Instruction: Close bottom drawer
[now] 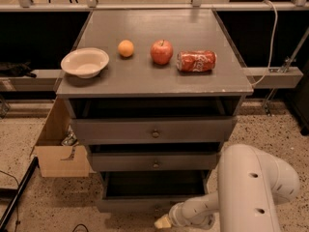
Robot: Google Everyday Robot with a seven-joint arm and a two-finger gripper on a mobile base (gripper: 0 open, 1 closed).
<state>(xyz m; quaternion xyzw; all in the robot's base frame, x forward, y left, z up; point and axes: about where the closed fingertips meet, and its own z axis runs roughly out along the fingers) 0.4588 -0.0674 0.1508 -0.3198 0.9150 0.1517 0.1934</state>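
Observation:
The grey wooden cabinet has three drawers. The bottom drawer (145, 203) is pulled out, its dark inside open to view, with its flat grey front panel near the frame's lower edge. The middle drawer (154, 162) and the top drawer (154, 129), each with a small round knob, also stand slightly out. My white arm (251, 192) comes in from the lower right. My gripper (163, 222) sits at the bottom drawer's front panel, right of its middle, just below it.
On the cabinet top (145, 76) lie a cream bowl (85, 62), an orange (126, 48), a red apple (161, 51) and a red can on its side (196, 61). An open cardboard box (60, 149) stands on the speckled floor at the left. A black rod (17, 192) lies at the lower left.

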